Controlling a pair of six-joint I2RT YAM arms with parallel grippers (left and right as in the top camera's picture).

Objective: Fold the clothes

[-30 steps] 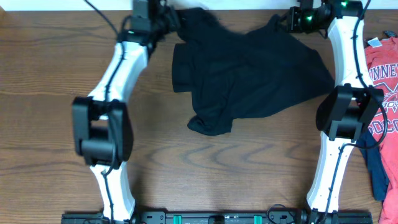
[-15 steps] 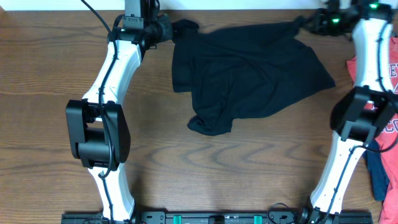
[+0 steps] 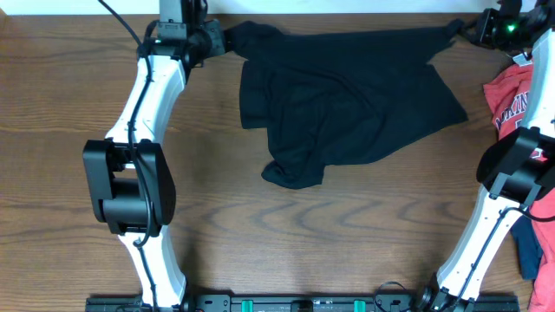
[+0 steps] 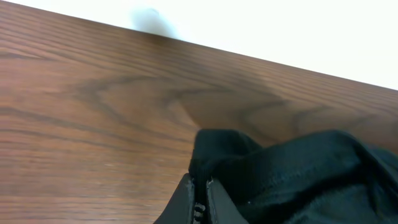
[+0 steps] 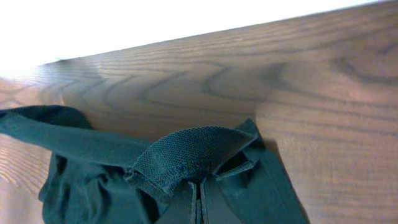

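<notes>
I've got the black T-shirt [image 3: 347, 104] spread across the far half of the worktop [image 3: 69, 130]. Its upper edge is drawn taut from 11 o'clock to 1 o'clock, and the rest sags towards the centre, ending in a bunched fold. My left pincer [image 3: 222, 38] is clamped on the shirt's corner at 11 o'clock, with black cloth heaped right against it. My right pincer [image 3: 458, 31] is clamped on the opposite corner at 1 o'clock, where a ribbed hem loops over its tips. A red T-shirt [image 3: 520, 104] lies at 3 o'clock and a navy garment [image 3: 527, 247] at 4 o'clock.
</notes>
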